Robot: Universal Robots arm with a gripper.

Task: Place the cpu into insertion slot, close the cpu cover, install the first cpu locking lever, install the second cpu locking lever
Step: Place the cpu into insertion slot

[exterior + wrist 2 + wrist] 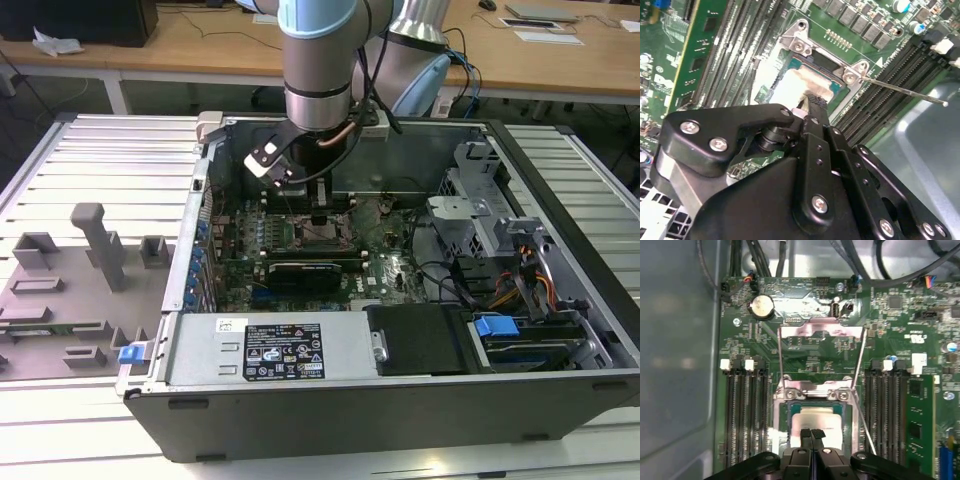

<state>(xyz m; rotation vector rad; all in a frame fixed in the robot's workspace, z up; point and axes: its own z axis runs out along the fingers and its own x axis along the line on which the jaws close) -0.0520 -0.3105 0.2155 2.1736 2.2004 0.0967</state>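
Cpu [806, 420] lies seated in insertion slot [784, 412]. Light, stiff, slick metal top; contacts underneath fragile, so grip by opposite edges only. Gripper [812, 431] jaws look pressed together, empty, tips over cpu. Exterior view: gripper at slot's 12 o'clock. Cpu cover [821, 330] raised.
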